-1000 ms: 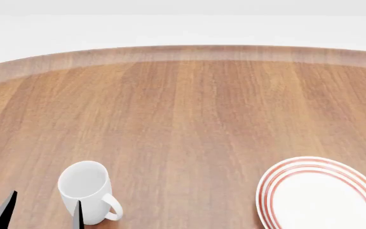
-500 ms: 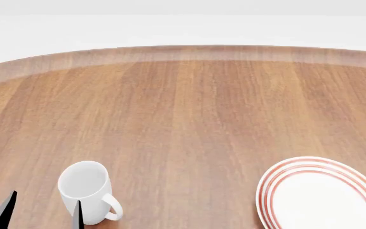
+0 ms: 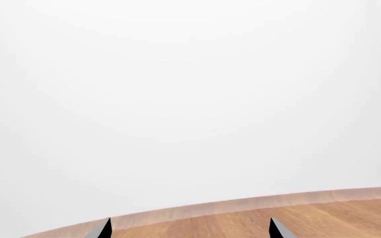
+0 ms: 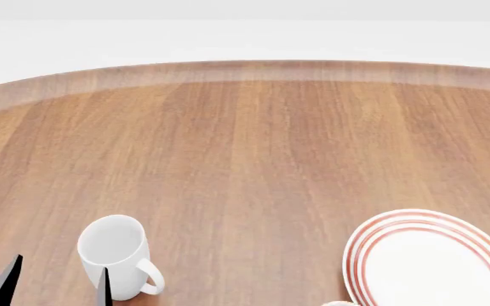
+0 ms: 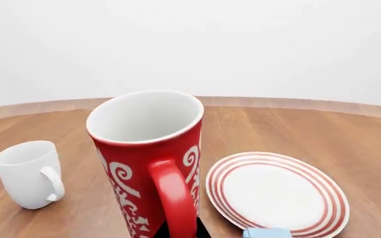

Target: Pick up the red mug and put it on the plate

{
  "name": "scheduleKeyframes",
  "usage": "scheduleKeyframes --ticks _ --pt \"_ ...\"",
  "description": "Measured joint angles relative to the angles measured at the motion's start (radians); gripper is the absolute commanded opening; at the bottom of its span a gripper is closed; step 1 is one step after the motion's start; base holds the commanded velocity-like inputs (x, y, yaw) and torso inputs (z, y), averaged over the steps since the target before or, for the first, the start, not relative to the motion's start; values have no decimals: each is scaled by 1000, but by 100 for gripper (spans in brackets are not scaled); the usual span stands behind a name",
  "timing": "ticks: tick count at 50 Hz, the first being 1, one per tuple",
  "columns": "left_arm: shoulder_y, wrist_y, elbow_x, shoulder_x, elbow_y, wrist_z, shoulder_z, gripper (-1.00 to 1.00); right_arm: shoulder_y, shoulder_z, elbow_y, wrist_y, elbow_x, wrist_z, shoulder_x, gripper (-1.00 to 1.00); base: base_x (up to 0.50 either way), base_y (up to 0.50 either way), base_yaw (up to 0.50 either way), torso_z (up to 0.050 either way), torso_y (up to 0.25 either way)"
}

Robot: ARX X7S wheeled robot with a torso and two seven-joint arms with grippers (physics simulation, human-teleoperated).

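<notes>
The red mug [image 5: 147, 158], tall with white swirls and a white inside, fills the middle of the right wrist view. Its red handle faces the camera and sits between the dark fingers of my right gripper [image 5: 177, 231], which is shut on it. The plate [image 5: 277, 194], white with red rings, lies just beyond the mug; in the head view it lies at the lower right [image 4: 372, 237]. A pale sliver [image 4: 339, 303] at the head view's bottom edge looks like the mug's rim. My left gripper [image 4: 56, 284] is open and empty beside the plain white mug.
A plain white mug [image 4: 117, 255] stands upright at the lower left of the round wooden table [image 4: 254, 140]; it also shows in the right wrist view [image 5: 28, 173]. The left wrist view shows only the table's far edge [image 3: 243, 206] and a white wall.
A small pale sliver has come into the head view's bottom edge, just left of the plate. The left gripper, white mug and plate have not moved.
</notes>
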Motion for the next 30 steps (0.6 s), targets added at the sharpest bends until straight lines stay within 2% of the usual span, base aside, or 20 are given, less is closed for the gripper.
scheduleKeyframes --ticks 15,30 --pt "-1 3 0 -1 -1 -2 3 100 77 122 -213 284 179 135 107 -100 0 0 0 0 1" --pt "-3 10 1 -2 -5 -6 4 100 163 204 -296 436 341 225 185 -100 0 0 0 0 0"
